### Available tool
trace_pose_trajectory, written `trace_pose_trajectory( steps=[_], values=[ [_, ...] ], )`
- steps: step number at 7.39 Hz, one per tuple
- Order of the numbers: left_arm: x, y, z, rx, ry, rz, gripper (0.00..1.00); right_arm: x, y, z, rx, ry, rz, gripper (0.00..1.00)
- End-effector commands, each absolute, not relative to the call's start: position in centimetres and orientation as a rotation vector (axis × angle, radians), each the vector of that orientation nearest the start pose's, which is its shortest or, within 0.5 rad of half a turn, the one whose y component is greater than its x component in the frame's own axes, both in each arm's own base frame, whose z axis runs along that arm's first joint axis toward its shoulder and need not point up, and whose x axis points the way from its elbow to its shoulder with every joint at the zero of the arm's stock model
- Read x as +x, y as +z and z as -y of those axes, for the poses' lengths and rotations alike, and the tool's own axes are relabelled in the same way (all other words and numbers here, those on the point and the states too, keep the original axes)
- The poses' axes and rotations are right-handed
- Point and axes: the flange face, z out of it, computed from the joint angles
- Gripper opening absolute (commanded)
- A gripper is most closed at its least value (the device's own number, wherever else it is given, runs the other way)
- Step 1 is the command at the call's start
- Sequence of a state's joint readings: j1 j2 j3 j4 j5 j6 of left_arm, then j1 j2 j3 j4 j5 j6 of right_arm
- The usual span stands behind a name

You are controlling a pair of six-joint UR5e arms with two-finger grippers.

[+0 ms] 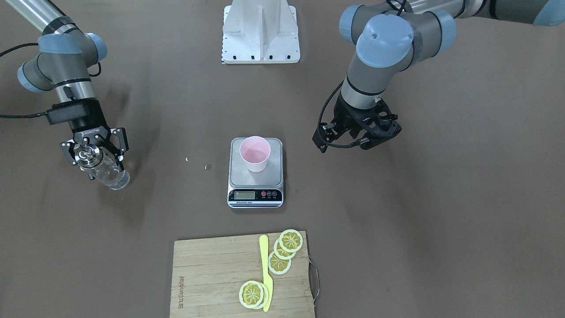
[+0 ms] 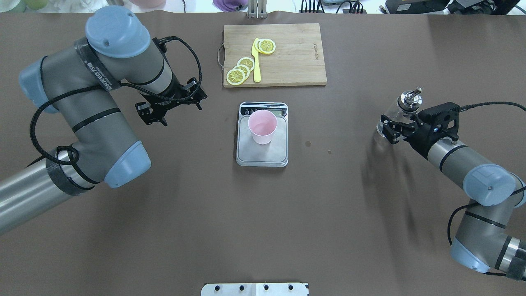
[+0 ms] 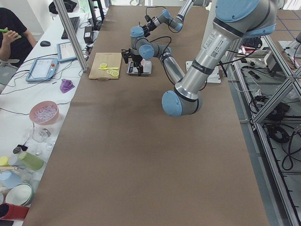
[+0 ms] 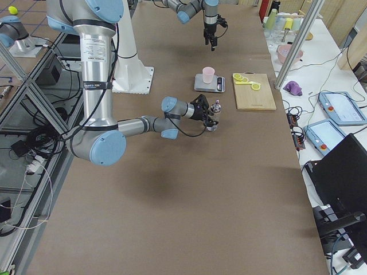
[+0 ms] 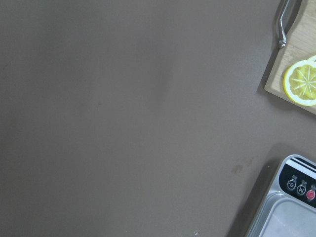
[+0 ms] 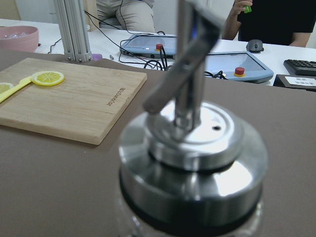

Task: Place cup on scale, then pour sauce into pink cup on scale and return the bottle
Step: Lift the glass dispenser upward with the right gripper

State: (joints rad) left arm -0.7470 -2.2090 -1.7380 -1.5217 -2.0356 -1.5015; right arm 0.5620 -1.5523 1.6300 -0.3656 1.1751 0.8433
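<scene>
The pale pink cup [image 1: 254, 153] stands upright on the steel scale [image 1: 256, 194] at the table's middle; both also show in the overhead view, the cup [image 2: 262, 126] on the scale [image 2: 263, 158]. My right gripper [image 1: 95, 161] is shut on the clear glass bottle [image 1: 111, 177], far out to the scale's side. In the overhead view the bottle [image 2: 388, 119] is upright, its metal pourer cap [image 2: 411, 98] on top. The cap [image 6: 192, 148] fills the right wrist view. The sauce is not visible. My left gripper [image 2: 170, 105] is open and empty beside the scale.
A wooden cutting board [image 2: 296, 53] with lemon slices [image 2: 240, 70] and a yellow knife [image 2: 257, 61] lies beyond the scale. Small spots [image 2: 308, 143] mark the table between scale and bottle. The white robot base plate [image 1: 260, 31] stands behind.
</scene>
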Motion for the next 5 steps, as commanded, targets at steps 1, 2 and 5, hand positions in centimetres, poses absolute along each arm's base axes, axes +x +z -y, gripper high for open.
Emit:
trace_pose_trajectory(
  steps=[1, 2, 5],
  values=[
    [42.3, 21.7, 51.2, -0.112, -0.456, -0.864, 0.98, -33.4, 43.7, 42.5, 0.986, 0.102, 0.731, 0.0],
    [42.3, 21.8, 51.2, -0.112, -0.455, -0.864, 0.98, -33.0, 41.4, 42.3, 0.968, 0.084, 0.69, 0.0],
    [42.1, 21.6, 51.2, -0.108, -0.452, -0.869, 0.98, -33.2, 39.5, 43.4, 0.991, -0.012, 0.447, 0.0]
  ],
)
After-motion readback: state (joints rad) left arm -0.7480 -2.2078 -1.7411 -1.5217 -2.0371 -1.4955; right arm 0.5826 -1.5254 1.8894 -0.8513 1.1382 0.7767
